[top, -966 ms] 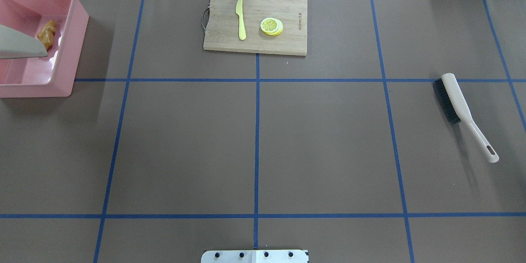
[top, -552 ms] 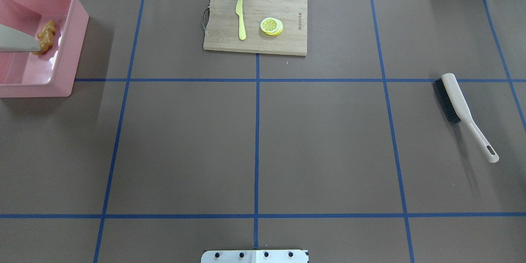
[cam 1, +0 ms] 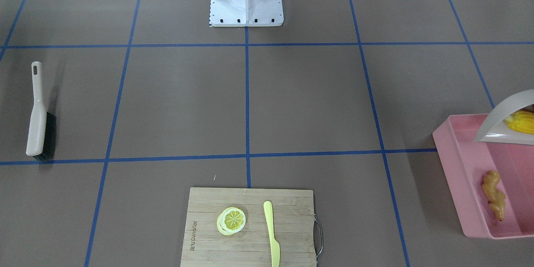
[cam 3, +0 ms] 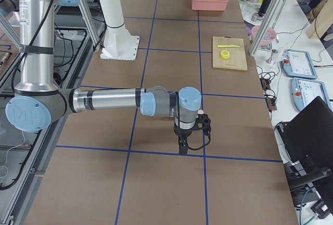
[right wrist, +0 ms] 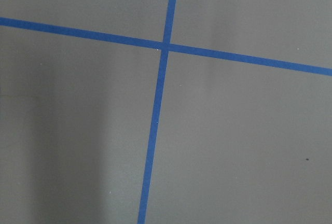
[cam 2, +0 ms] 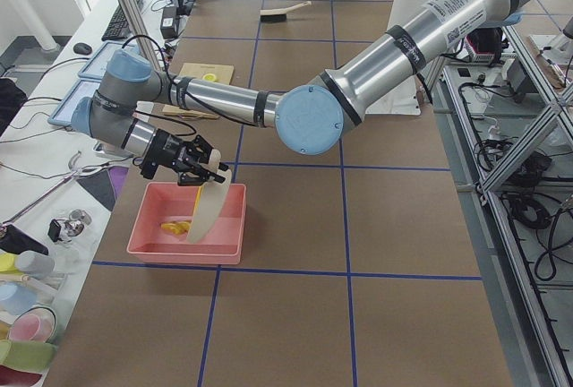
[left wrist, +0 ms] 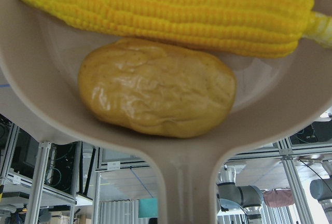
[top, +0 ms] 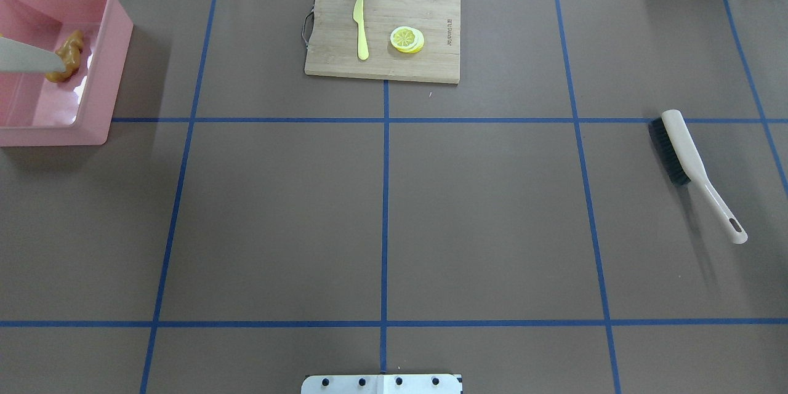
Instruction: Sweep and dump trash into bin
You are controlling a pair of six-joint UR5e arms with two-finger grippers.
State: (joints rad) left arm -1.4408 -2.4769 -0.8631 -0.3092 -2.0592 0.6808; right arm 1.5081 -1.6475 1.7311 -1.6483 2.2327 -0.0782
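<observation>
I tipped the beige plastic dustpan (cam 1: 504,112) more below my left hand (cam 2: 204,167); yellow toy corn (left wrist: 166,11) and brown potato (left wrist: 155,86) hadn't fallen. Grip: left hand held the handle.

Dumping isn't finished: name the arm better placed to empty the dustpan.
Left. The dustpan at the left gripper tilts over the bin, corn and potato inside; the right gripper is far off.

You see a glossy pink plastic bin (top: 120,43) upper left, a smooth beige plastic dustpan (left wrist: 187,182), a shiny wrinkled potato (left wrist: 155,86), knobbly corn (left wrist: 166,6), a grained wooden board (top: 332,24) and a matt brown paper desk (top: 492,209).
</observation>
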